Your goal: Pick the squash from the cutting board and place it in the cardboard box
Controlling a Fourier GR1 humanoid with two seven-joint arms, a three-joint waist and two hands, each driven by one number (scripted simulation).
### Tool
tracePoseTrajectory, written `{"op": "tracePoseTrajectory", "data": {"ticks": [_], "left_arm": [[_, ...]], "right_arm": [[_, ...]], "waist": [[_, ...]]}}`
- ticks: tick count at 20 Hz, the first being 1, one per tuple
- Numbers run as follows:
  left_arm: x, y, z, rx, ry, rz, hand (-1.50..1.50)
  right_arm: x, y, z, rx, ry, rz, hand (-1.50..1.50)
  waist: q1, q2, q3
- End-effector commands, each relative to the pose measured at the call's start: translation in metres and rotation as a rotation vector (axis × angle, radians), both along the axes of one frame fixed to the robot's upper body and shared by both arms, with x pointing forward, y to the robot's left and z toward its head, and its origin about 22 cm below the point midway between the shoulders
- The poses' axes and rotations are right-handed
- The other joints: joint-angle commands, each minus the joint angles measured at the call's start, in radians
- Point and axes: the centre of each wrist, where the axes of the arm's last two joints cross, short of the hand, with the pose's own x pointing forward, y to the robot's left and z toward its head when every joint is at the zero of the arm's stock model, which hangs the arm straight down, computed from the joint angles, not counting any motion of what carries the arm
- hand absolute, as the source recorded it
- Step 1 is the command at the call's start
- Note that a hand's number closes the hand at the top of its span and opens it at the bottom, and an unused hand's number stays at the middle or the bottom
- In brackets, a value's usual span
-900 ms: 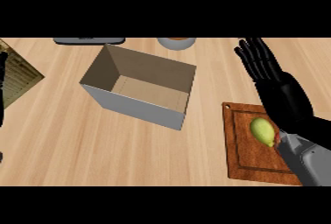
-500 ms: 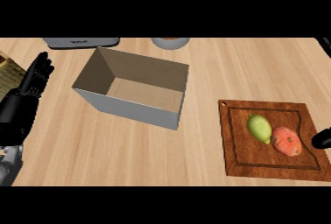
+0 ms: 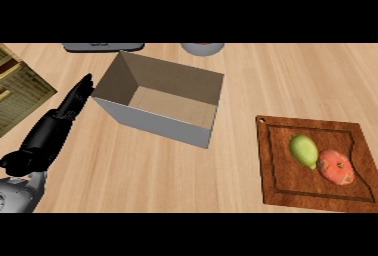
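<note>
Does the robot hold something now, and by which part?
Nothing. The left hand is open beside the cardboard box; the squash lies untouched on the cutting board.

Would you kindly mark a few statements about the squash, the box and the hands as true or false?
1. The squash lies on the cutting board. True.
2. The cardboard box holds the squash. False: no squash shows inside it.
3. The left hand is shut on the squash. False: its fingers are straight, beside the box's left wall, holding nothing.
4. A red fruit lies beside the squash on the board. True.
5. The right hand hovers over the board. False: it is not in view.
</note>
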Motion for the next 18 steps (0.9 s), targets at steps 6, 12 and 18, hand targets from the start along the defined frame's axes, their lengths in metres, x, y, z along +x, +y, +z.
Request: {"op": "tracePoseTrajectory", "data": {"ticks": [6, 12, 18], "left_arm": [[0.008, 0.009, -0.008, 0.011, 0.014, -0.057, 0.0], [0.008, 0.002, -0.022, 0.011, 0.022, -0.042, 0.0], [0.03, -0.001, 0.001, 0.029, 0.02, -0.024, 0.0]], "right_arm": [[-0.016, -0.02, 0.017, -0.486, -0.026, 0.15, -1.5], [-0.026, 0.015, -0.009, -0.745, -0.039, 0.258, -1.5], [-0.044, 0.041, -0.007, -0.919, -0.073, 0.21, -1.5]], "waist": [[0.027, -0.008, -0.005], [0.012, -0.017, -0.007], [-0.005, -0.019, -0.007]]}}
